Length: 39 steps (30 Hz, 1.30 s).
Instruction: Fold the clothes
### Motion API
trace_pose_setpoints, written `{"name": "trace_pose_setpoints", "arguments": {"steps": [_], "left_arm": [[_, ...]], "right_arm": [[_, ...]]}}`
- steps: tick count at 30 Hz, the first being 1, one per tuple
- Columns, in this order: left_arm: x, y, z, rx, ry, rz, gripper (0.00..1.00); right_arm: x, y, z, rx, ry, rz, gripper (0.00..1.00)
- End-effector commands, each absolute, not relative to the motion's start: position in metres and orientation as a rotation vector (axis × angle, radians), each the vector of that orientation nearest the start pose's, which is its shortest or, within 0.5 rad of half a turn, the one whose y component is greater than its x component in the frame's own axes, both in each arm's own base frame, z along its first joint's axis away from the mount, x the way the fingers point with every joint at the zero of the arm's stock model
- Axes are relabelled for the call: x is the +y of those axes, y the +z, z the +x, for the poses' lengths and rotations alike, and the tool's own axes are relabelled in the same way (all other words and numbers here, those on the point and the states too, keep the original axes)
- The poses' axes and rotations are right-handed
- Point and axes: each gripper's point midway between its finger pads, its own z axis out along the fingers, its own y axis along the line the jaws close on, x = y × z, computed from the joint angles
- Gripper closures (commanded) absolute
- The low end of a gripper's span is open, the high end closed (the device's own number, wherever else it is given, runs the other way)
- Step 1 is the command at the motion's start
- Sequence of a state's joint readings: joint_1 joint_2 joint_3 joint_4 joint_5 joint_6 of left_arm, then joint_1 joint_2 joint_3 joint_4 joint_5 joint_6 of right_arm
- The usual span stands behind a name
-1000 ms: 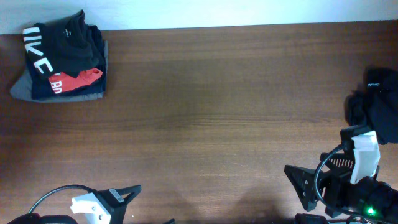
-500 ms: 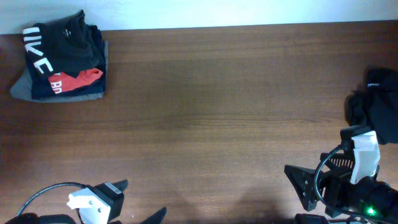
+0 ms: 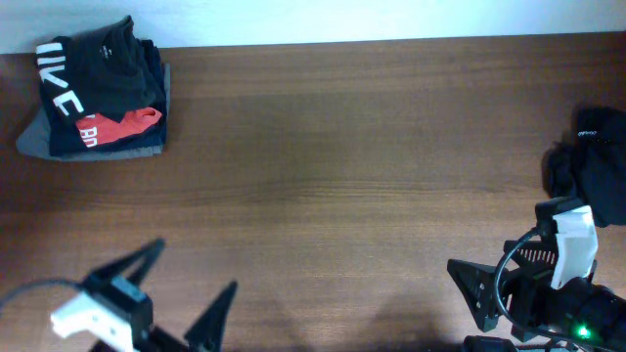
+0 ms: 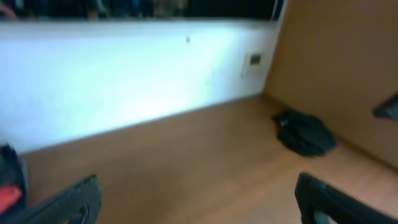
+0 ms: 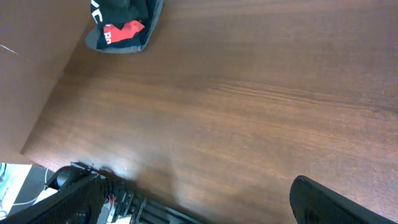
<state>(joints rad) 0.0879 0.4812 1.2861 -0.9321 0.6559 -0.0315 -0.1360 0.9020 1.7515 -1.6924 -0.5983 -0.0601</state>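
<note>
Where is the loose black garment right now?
In the overhead view, the black garment lies at the right edge of the table, far from the pile in the far left corner.

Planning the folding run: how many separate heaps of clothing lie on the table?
2. A stack in the far-left corner and a crumpled dark garment at the right edge. Each heap may hide more pieces.
</note>
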Motion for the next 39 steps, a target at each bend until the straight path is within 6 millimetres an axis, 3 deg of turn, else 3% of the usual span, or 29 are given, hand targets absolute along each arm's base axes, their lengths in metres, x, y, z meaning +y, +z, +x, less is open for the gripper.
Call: {"name": "trace_pose_setpoints", "arguments": {"steps": [1, 8, 14, 18, 23, 39], "left_arm": [[-0.079, 0.411, 0.16, 1.662, -0.456, 0.299, 0.01], [-0.085, 0.356, 0.197, 1.586, -0.404, 0.398, 0.01], [-0.074, 0.304, 0.215, 1.501, -0.311, 0.363, 0.01], [-0.074, 0.295, 0.215, 1.384, -0.285, 0.369, 0.01], [-0.059, 0.283, 0.221, 1.309, -0.211, 0.298, 0.01], [-0.014, 0.205, 0.244, 1.449, -0.09, 0.021, 0.01]], "right_arm": [[0.08, 0.384, 0.128, 2.306, 0.61, -0.188, 0.01], [0.08, 0.384, 0.128, 2.306, 0.61, -0.188, 0.01], [0.08, 0.384, 0.128, 2.306, 0.61, -0.188, 0.01], [0.08, 0.384, 0.128, 2.306, 0.61, -0.188, 0.01], [0.08, 0.384, 0.128, 2.306, 0.61, -0.188, 0.01], [0.08, 0.384, 0.128, 2.306, 0.61, -0.188, 0.01]]}}
